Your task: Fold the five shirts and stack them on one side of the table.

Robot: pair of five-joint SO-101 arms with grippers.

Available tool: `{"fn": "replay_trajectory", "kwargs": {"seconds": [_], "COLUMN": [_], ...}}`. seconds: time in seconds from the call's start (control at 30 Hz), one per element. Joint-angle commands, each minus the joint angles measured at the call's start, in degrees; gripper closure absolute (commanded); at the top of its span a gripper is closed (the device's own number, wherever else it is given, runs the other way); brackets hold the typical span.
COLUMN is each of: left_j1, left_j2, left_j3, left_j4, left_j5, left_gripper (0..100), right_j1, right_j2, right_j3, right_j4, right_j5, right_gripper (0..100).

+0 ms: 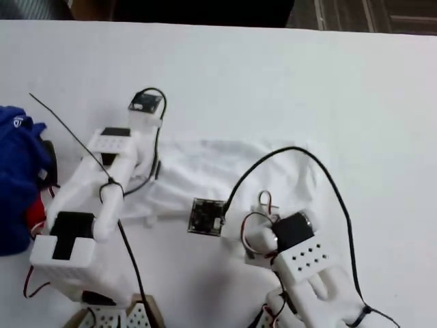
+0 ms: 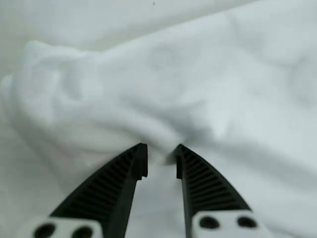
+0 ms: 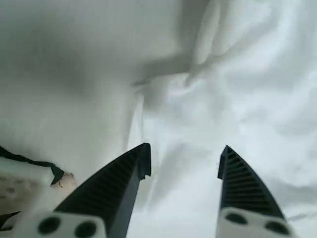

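1. Left gripper [image 2: 161, 161]: jaws a narrow gap apart and not clamped, with the tips right at a raised fold of the white shirt [image 2: 163, 84].
2. Right gripper [image 3: 183, 161]: jaws spread wide, holding nothing, low over wrinkled shirt cloth.
3. Shirt lies loose and wrinkled mid-table [image 1: 355, 82]. In the high view its long axis runs side to side across the table. It looks already folded lengthwise into a long strip.
4. Key relation: the left arm is at the shirt's left end, and the right arm is at its near edge toward the middle. Both are on the cloth, and the left tips look nearer to a graspable ridge.
5. Blue pile [image 1: 17, 171] sits at the table's left edge beside the left arm, apart from the shirt. Can't tell if it is folded.
6. Judgement: this is the grasp step before a fold. The left end would likely be carried along the long axis toward the right.
7. Risk: the pinch may catch one layer only, or the ridge may slip out.
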Motion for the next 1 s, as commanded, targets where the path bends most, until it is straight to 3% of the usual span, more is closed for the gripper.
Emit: {"fn": "replay_trajectory", "kwargs": {"seconds": [0.0,0.17,0.73,0.97], "left_j1": [-0.3,-0.3,-0.3,-0.3], "left_j2": [-0.1,-0.1,-0.1,-0.1], "left_j3": [0.1,0.1,0.1,0.1], "left_j4": [-1.9,-1.9,-1.9,-1.9], "left_j5": [0.0,0.0,0.4,0.4], "left_gripper": [89,89,89,89], "right_j1": [0.4,1.7,2.9,2.9], "right_j2": [-1.5,-1.5,-1.2,12.5], "right_j3": [7.6,12.7,17.1,12.7], "right_j4": [-6.6,-12.4,-16.0,-16.7], "right_j5": [-0.5,-0.5,0.0,4.7], "right_gripper": [75.9,68.4,68.3,72.3]}}
